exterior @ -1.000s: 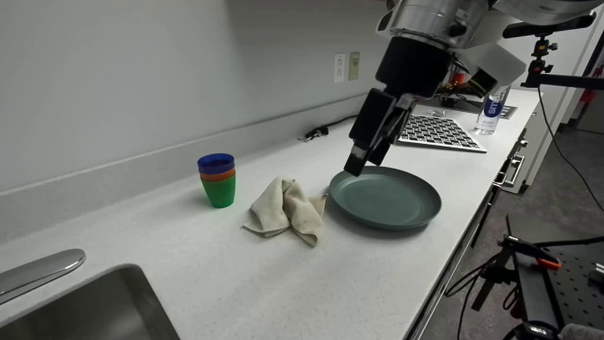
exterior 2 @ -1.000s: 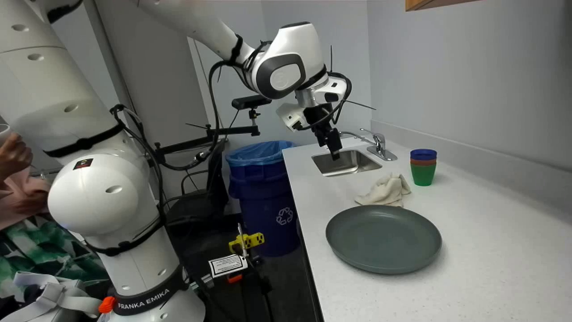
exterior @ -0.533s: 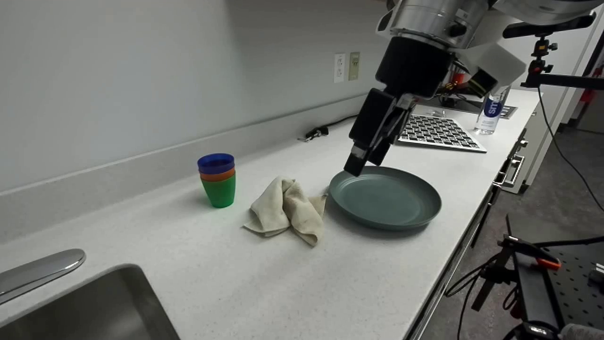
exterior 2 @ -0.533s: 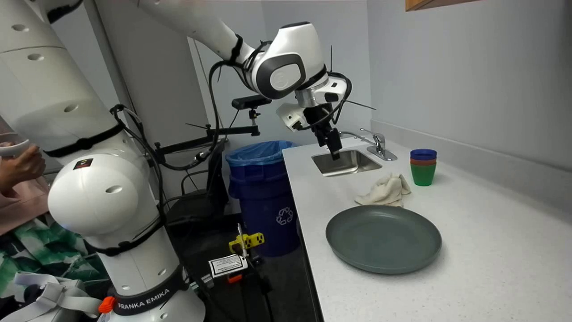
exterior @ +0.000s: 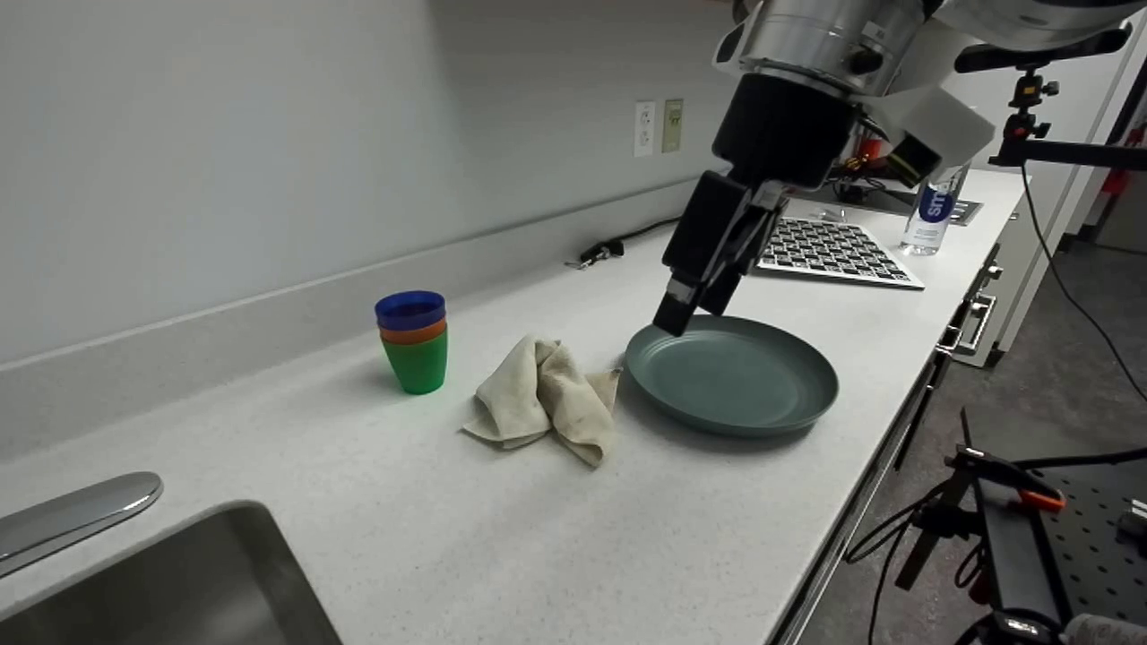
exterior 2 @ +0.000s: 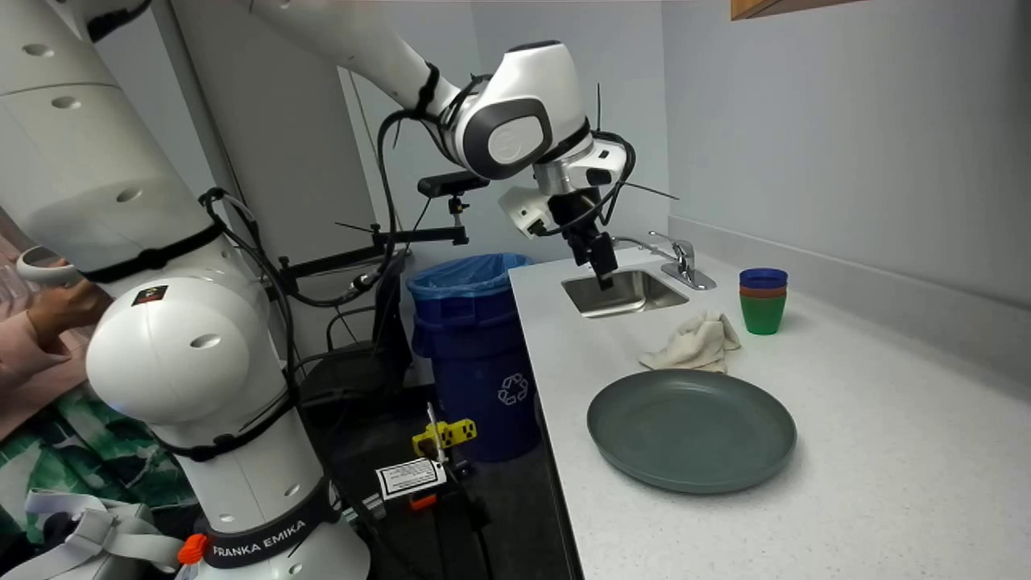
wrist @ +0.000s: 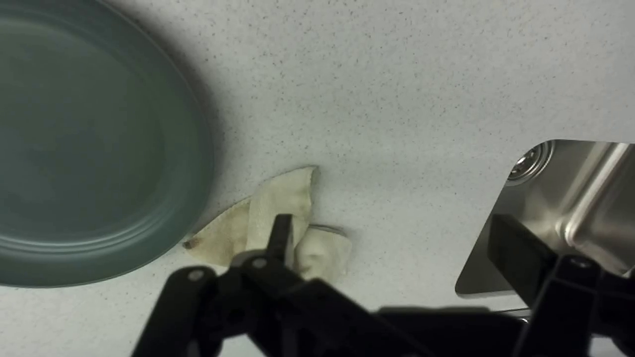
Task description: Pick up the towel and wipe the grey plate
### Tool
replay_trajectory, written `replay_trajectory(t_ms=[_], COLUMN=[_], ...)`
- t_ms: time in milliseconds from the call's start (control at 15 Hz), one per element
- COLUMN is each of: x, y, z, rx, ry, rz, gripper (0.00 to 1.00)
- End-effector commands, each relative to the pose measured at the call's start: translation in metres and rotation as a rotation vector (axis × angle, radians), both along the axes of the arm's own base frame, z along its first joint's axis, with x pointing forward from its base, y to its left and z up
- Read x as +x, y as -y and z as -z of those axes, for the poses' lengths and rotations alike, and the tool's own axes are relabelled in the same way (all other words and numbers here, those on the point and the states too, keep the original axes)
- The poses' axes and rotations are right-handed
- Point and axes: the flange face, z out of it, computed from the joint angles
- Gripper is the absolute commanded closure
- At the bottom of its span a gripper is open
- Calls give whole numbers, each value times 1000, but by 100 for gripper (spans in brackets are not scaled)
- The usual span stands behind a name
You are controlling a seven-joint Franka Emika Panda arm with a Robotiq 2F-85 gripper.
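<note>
A crumpled cream towel (exterior: 547, 399) lies on the white counter beside the grey plate (exterior: 733, 376); both also show in the other views, the towel (exterior 2: 694, 345) and plate (exterior 2: 691, 431) in an exterior view. In the wrist view the plate (wrist: 94, 139) fills the left and the towel (wrist: 278, 208) touches or nearly touches its edge, partly hidden by one finger. My gripper (wrist: 394, 238) is open and empty, its black fingers wide apart. In both exterior views the gripper (exterior: 694, 309) (exterior 2: 602, 270) hangs above the counter, apart from the towel and plate.
Stacked cups (exterior: 414, 345) in blue, orange and green stand behind the towel near the wall. A steel sink (exterior 2: 624, 294) with a faucet (exterior 2: 683, 262) is at one end. A keyboard-like board (exterior: 833, 251) and water bottle (exterior: 932, 215) lie beyond the plate. A person's hand (exterior 2: 68, 310) shows behind the arm.
The arm, towel and plate are practically unchanged. The person's hand with a white object has moved to the right at the edge of an exterior view.
</note>
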Motion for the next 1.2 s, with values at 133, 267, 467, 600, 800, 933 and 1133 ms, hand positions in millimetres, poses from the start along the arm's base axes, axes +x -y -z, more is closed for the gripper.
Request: replay_trajectory(t_ms=[133, 267, 467, 600, 800, 933, 1133], x=[21, 32, 53, 70, 98, 117, 142], y=[7, 10, 16, 21, 28, 30, 30], z=[6, 12, 22, 30, 45, 59, 78], rx=[-13, -21, -36, -54, -85, -102, -113], ry=[-16, -22, -25, -22, -11, -14, -21], rz=[-10, -11, -16, -18, -21, -29, -36], gripper=[0, 0, 0, 0, 0, 0, 0])
